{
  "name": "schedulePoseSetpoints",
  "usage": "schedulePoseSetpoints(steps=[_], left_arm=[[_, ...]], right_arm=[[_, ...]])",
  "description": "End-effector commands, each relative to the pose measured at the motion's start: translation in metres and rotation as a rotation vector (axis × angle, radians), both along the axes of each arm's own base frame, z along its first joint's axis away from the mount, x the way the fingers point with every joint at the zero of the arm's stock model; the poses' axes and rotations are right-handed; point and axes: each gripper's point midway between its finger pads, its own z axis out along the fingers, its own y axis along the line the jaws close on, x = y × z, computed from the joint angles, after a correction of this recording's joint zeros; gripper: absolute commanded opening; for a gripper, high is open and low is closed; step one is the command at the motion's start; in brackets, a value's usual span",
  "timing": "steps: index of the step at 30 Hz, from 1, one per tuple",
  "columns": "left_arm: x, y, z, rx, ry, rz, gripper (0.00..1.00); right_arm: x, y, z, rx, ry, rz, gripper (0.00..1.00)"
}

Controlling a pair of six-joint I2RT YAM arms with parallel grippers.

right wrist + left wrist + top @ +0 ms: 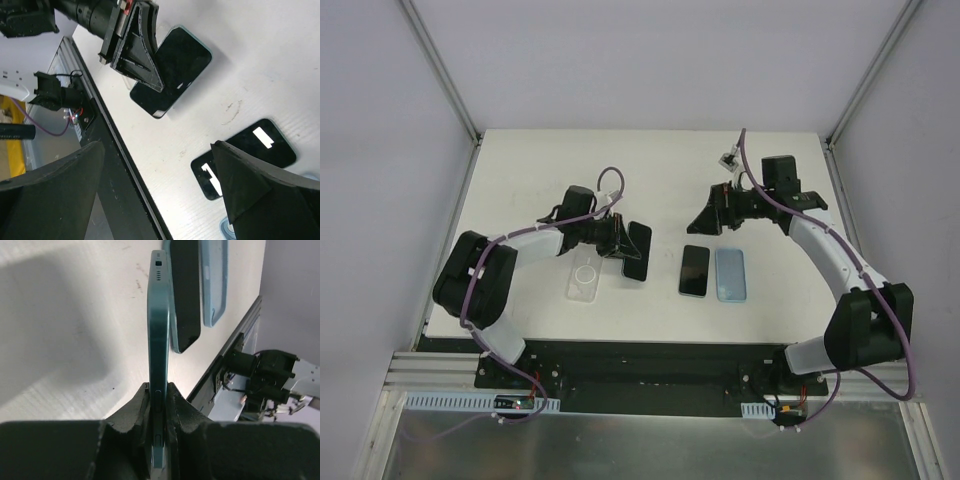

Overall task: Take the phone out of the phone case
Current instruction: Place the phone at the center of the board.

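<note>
Our left gripper is clamped on one end of a phone, holding it clear of the table. We cannot tell whether its teal rim is its own body or a case. Just beside it, nearer the arm bases, a clear case lies flat with the table showing through it. Further right a second phone lies screen up. A blue case is just beside it, its pale inside bare. Our right gripper hovers behind those two, jaws spread wide, holding nothing.
</note>
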Motion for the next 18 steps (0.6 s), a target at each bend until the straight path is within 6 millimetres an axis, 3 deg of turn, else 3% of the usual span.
schedulePoseSetpoints(steps=[1,7,18], left_arm=[[0.006,-0.009,-0.01,-0.014,0.087,0.073,0.0],[-0.005,-0.013,-0.033,0.019,0.141,0.076,0.0],[-0.004,-0.015,-0.042,0.031,0.142,0.101,0.0]], right_arm=[[0.014,-0.013,0.02,0.022,-0.06,-0.11,0.99],[0.016,-0.033,0.026,0.032,-0.096,-0.189,0.99],[0.009,-0.042,0.009,0.04,-0.041,-0.229,0.99]])
